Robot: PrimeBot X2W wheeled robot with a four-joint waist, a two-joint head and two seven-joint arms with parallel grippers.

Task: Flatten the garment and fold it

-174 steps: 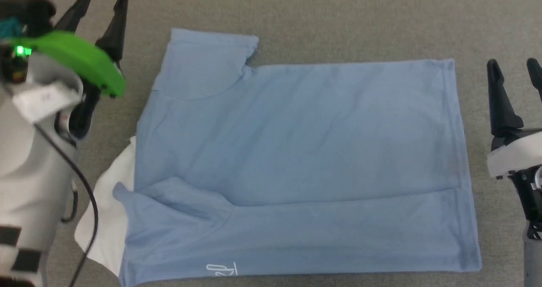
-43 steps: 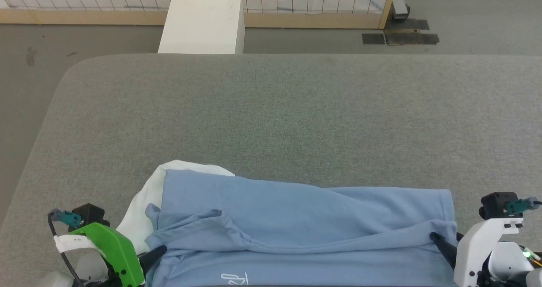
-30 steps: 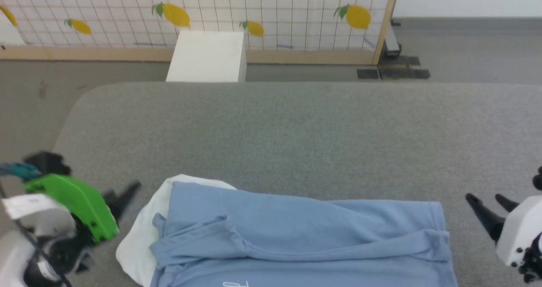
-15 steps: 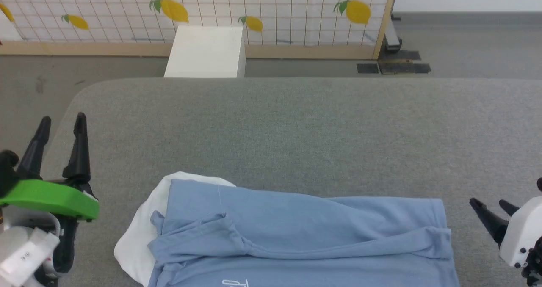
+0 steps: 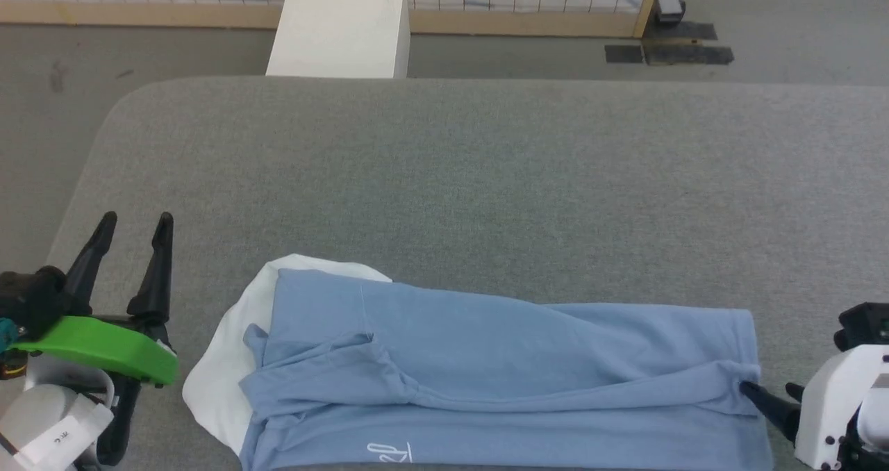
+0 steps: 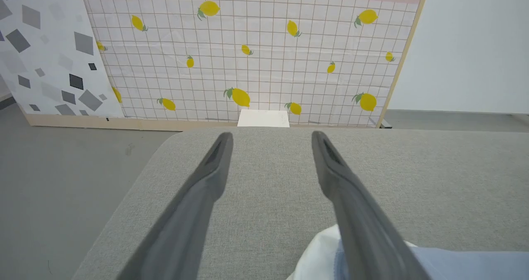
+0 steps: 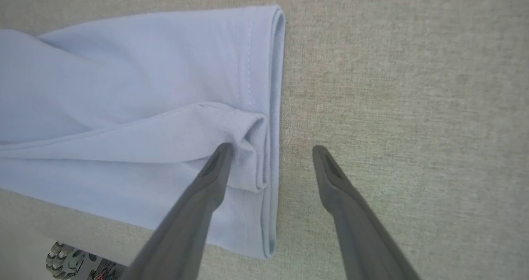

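While the garment [image 5: 500, 367] lies along the near edge of the grey table [image 5: 486, 179], both our grippers stand spread and empty.
Its long axis runs across us, with the collar [image 5: 222, 367] toward our left and the hem [image 7: 275, 86] toward our right. Our right gripper [image 5: 769, 391] is the nearer one. It sits at the hem end, one finger over a small bunched ridge [image 7: 231, 123] of cloth, perhaps touching it, the other over bare table just beyond, so the hem edge passes between the jaws. Our left gripper [image 5: 137, 219] hovers apart from the collar, fingers pointing up the table. We judge the rumpled hem corner wants smoothing first.
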